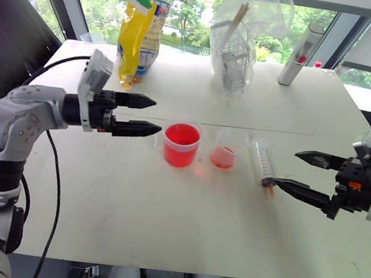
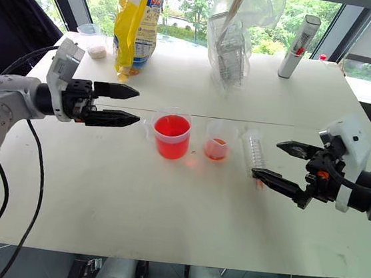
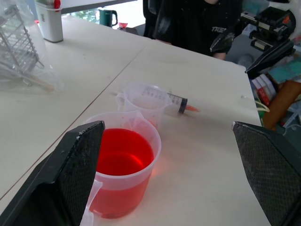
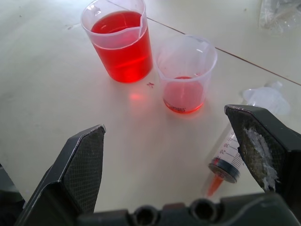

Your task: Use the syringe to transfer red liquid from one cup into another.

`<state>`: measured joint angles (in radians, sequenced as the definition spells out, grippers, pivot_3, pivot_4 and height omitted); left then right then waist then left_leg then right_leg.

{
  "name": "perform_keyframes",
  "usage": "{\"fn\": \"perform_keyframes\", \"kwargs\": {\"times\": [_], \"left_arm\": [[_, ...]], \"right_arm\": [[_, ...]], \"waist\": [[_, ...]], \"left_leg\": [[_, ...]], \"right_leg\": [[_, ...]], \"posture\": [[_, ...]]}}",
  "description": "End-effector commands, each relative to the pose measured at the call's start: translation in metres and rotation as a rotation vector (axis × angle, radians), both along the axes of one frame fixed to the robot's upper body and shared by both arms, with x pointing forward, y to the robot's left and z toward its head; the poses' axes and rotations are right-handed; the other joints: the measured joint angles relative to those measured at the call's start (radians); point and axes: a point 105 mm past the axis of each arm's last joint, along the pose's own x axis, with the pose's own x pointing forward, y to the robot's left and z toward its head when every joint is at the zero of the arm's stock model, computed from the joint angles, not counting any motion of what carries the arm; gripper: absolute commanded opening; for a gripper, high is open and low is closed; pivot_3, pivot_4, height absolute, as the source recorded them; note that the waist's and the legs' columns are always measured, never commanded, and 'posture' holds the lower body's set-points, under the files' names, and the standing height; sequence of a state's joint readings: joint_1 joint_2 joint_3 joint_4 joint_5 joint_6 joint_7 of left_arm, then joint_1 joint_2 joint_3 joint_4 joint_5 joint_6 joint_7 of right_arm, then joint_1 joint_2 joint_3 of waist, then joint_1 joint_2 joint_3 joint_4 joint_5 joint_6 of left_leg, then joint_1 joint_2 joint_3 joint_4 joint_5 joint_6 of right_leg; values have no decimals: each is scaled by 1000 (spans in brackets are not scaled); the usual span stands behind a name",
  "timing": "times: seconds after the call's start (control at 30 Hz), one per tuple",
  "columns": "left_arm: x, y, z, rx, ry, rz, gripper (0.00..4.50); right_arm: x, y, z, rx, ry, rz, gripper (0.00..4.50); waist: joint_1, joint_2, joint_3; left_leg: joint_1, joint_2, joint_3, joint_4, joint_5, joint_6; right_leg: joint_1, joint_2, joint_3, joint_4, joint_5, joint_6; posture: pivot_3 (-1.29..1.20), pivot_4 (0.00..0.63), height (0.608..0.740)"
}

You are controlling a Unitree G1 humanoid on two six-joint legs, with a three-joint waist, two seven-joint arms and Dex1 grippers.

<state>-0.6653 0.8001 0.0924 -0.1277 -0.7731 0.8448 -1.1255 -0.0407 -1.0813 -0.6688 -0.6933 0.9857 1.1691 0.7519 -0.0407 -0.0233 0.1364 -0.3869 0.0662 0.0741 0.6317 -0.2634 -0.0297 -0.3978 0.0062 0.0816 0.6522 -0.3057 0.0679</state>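
behind cups [image 1: 181, 145]: bags [image 1: 140, 26]; cylinder [image 1: 299, 55]

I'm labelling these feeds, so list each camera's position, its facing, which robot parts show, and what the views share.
Left eye: on the head, looking forward and down over the table; both arms reach in, left gripper and right gripper open.
Right eye: beside it, same scene.
Left wrist: looks along its own fingers across the big cup toward the right gripper.
Right wrist: looks down past its own fingers at the small cup and syringe.
Shared: every view has both cups and the syringe.
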Motion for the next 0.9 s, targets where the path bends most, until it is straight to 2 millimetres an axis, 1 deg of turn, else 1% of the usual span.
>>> {"fn": "perform_keyframes", "kwargs": {"times": [0.03, 0.13, 0.47, 0.63, 0.73, 0.9], "left_arm": [[0, -4, 6, -12, -29, -18, 4500], [0, -8, 1, 6, -32, -35, 4500], [5, -17, 4, -5, -32, -64, 4500], [9, -18, 8, 0, -47, -71, 4500], [10, -16, 9, -2, -51, -76, 4500], [11, -15, 7, 11, -71, -76, 4500]], "right_arm": [[-2, -2, 8, -22, -31, -5, 4442], [-5, -3, 7, -30, -21, -6, 4442], [-3, -9, 5, -29, 16, -42, 4442], [6, -16, 2, -40, 30, -99, 4442], [9, -16, 0, -41, 44, -102, 4442], [22, -25, -5, -76, 67, -169, 4442]], "waist": [[0, 0, 0], [0, 0, 0], [0, 0, 0], [-1, 0, 0], [-1, 0, 0], [-1, 0, 0]], "left_leg": [[0, 0, 0, 0, 0, 0], [0, 0, 0, 0, 0, 0], [0, 0, 0, 0, 0, 0], [0, 0, 0, 0, 0, 0], [0, 0, 0, 0, 0, 0], [0, 0, 0, 0, 0, 0]], "right_leg": [[0, 0, 0, 0, 0, 0], [0, 0, 0, 0, 0, 0], [0, 0, 0, 0, 0, 0], [0, 0, 0, 0, 0, 0], [0, 0, 0, 0, 0, 0], [0, 0, 0, 0, 0, 0]], "posture": [[0, 150, 739], [0, 150, 739], [0, 150, 739], [0, 150, 739], [0, 150, 739], [0, 150, 739]]}}
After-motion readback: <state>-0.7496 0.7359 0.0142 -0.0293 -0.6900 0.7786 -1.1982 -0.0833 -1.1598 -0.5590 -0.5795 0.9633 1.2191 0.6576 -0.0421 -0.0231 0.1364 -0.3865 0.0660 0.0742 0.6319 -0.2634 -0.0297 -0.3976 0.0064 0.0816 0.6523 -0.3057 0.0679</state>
